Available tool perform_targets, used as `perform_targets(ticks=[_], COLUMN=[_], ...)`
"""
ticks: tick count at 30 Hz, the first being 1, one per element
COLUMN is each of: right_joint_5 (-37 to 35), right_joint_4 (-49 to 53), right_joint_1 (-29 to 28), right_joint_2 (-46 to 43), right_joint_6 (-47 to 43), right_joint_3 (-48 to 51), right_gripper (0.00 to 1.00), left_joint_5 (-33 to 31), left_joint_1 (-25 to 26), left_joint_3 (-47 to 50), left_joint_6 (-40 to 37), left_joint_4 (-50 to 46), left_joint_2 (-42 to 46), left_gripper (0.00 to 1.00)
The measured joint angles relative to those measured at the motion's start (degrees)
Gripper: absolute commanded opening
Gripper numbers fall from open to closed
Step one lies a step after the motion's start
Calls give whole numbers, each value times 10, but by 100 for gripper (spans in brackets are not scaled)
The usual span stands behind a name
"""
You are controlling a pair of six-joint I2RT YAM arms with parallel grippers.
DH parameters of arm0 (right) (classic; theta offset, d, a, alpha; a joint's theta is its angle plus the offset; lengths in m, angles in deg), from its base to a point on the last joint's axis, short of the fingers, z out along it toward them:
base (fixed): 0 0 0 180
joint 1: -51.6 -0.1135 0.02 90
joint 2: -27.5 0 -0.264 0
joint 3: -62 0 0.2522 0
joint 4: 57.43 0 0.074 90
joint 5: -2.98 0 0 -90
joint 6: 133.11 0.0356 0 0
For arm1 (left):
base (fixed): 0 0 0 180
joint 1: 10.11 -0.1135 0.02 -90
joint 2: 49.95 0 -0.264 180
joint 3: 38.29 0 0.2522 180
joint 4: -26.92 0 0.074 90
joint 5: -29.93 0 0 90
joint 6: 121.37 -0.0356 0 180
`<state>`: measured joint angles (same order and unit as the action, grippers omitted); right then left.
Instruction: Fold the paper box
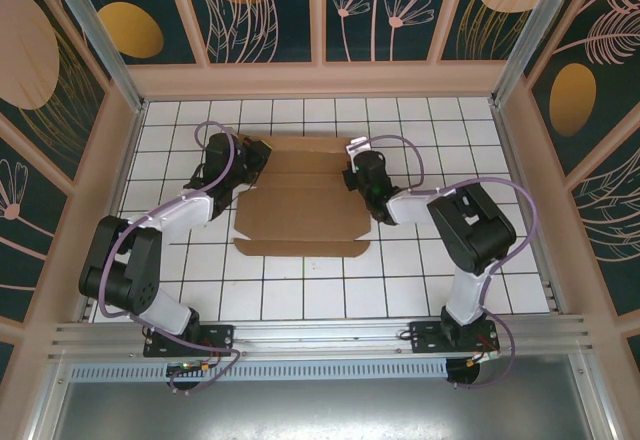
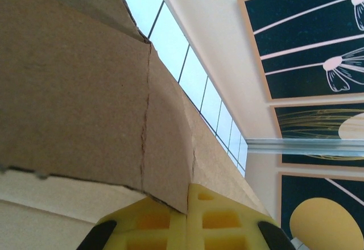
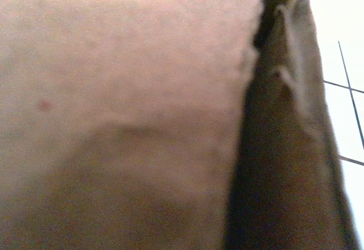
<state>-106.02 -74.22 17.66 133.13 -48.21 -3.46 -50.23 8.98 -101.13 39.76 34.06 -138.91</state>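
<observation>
The box (image 1: 300, 205) lies as a mostly flat brown sheet on the tiled table (image 1: 300, 290), in the middle of the top view and a little toward the upper edge. I have one tool at each of its upper corners, which I judge is to raise the far flaps along their creases together.

The left gripper (image 1: 250, 153) sits at the sheet's upper-left corner. In its wrist view the yellow pads (image 2: 222, 221) are closed tight, with an edge of the box (image 2: 74, 91) running down into the seam between them, so it has a firm pinch on the cardboard, and the flap rises steeply across the left of that frame.

The right gripper (image 1: 356, 160) is at the upper-right corner. Its wrist view is blurred cardboard (image 3: 125, 91) very close up, and I cannot tell whether it has closed on anything.

The left arm (image 1: 190, 205) folds back at lower left, then reaches up and right. The right arm (image 1: 470, 225) rises from lower right, elbow high, forearm pointing left.
</observation>
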Motion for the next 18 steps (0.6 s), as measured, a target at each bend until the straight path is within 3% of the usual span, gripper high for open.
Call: perform_targets(ticks=[11,18], right_joint_5=[-165,-172], right_joint_4=[30,34], right_joint_1=[-45,-47], right_joint_2=[48,50], right_joint_6=[39,68], right_joint_3=[-57,-59], right_gripper=[0,0], left_joint_5=[-16,-15], left_joint_1=[4,4], left_joint_3=[0,-1], left_joint_6=[15,16], left_joint_4=[-3,-6], left_joint_2=[0,0], left_gripper=[0,3])
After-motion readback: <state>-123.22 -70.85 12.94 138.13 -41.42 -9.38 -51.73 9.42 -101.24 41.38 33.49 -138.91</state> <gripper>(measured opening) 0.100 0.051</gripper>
